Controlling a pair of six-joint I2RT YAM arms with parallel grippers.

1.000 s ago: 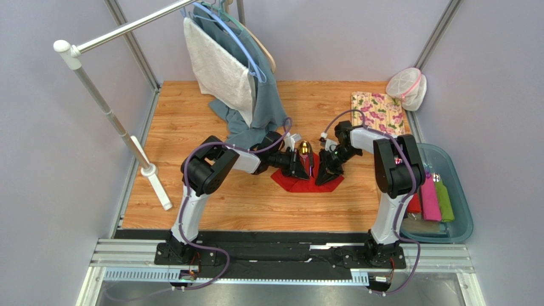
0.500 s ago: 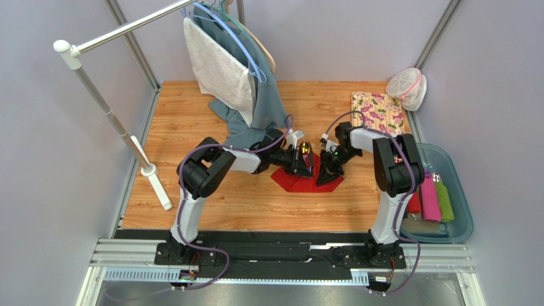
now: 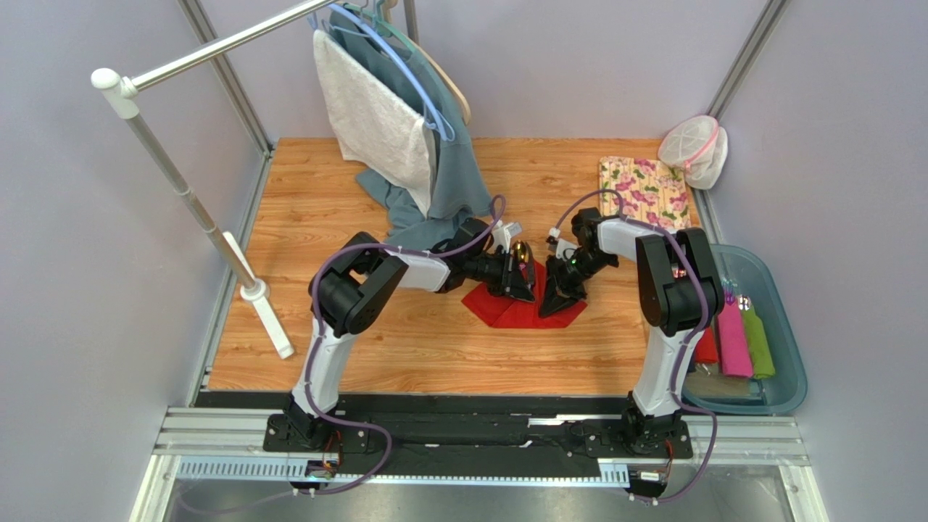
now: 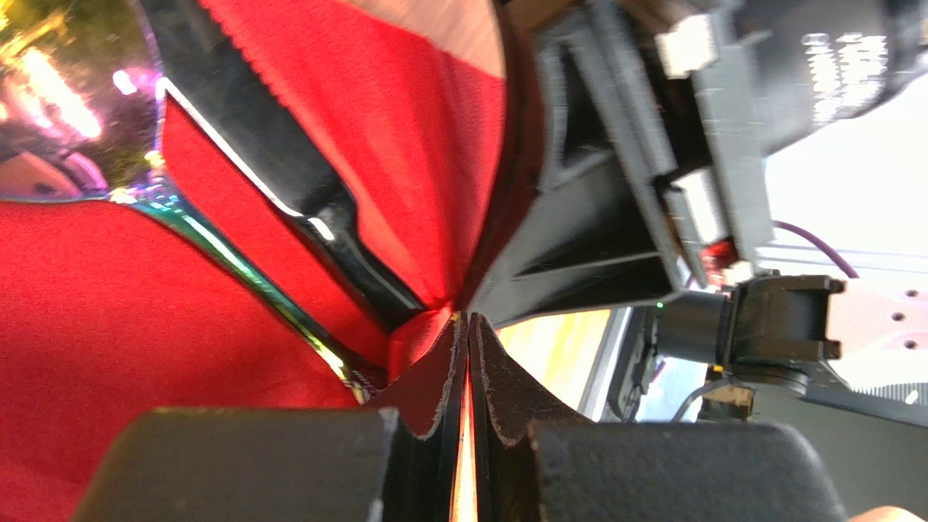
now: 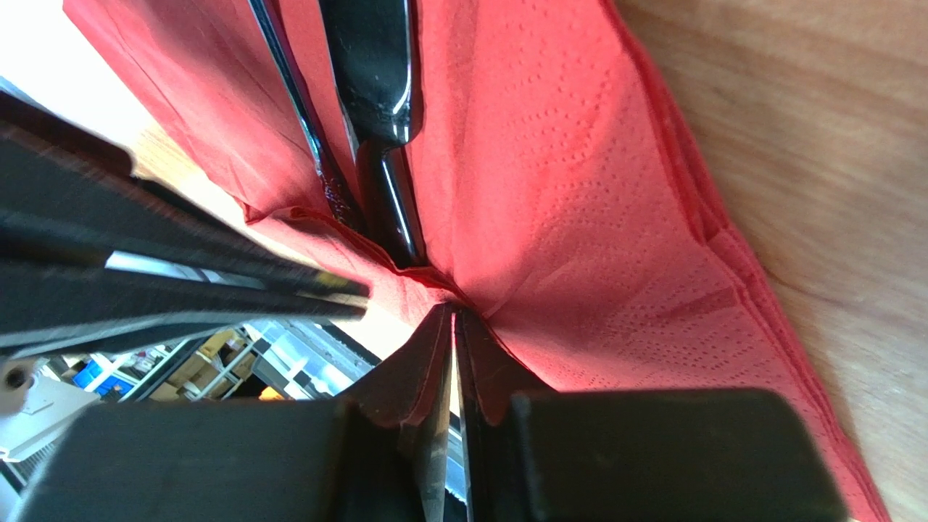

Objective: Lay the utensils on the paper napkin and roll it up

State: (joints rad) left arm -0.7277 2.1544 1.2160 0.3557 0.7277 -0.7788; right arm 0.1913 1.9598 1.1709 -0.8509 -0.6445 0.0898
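Left gripper (image 4: pixel 466 339) jaws together, pinching an edge of the paper napkin (image 3: pixel 499 309): red, embossed, creased, mid-table, edges lifted into a trough around an iridescent spoon (image 4: pixel 60 98) and a black handle (image 5: pixel 376 65). Right gripper (image 5: pixel 451 326) jaws together, clamped on the same edge. Far right, teal bin (image 3: pixel 786 326) holds a pink roll (image 3: pixel 732 339) and green roll (image 3: pixel 758 348), side by side.

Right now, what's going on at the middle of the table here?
The left jaws and right jaws are each shut on a lifted edge of the thin red paper napkin, mid-table. An iridescent metal spoon and a glossy black utensil lie on it between the folds. It is gathered around them, not yet a roll.
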